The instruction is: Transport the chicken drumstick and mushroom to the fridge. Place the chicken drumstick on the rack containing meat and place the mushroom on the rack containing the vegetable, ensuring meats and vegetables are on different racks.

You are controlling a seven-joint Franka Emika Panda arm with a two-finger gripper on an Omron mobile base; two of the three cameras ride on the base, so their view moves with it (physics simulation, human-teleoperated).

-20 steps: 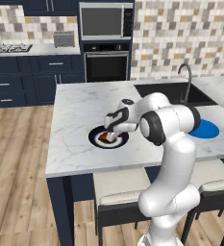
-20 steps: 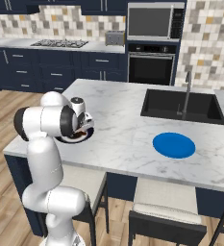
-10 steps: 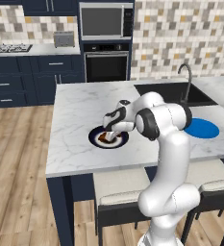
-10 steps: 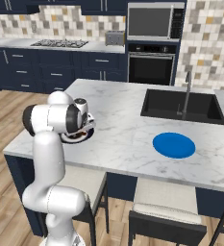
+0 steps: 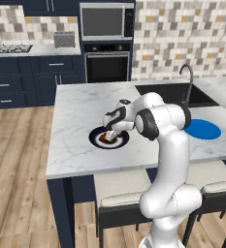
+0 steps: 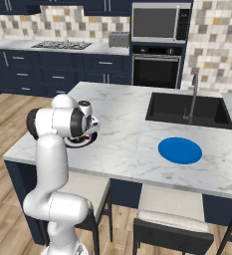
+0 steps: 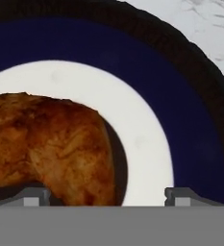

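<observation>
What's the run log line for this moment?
stage: reaching drumstick | gripper: jaws open, straddling chicken drumstick | drumstick on plate | not lifted

Browned chicken drumstick (image 7: 51, 149) lying on white-centred, dark-rimmed plate (image 7: 180, 120), on marble island

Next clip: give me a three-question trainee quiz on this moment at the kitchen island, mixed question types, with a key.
1. True or false: the chicken drumstick lies on the dark-rimmed plate.
2. Multiple choice: the gripper is A) over the sink, B) low over the plate, jaws open, C) at the blue disc.
3. Fill in: in the hand view, the drumstick sits nearer the ____ fingertip.

Key: 1 true; 2 B; 3 left.
</observation>
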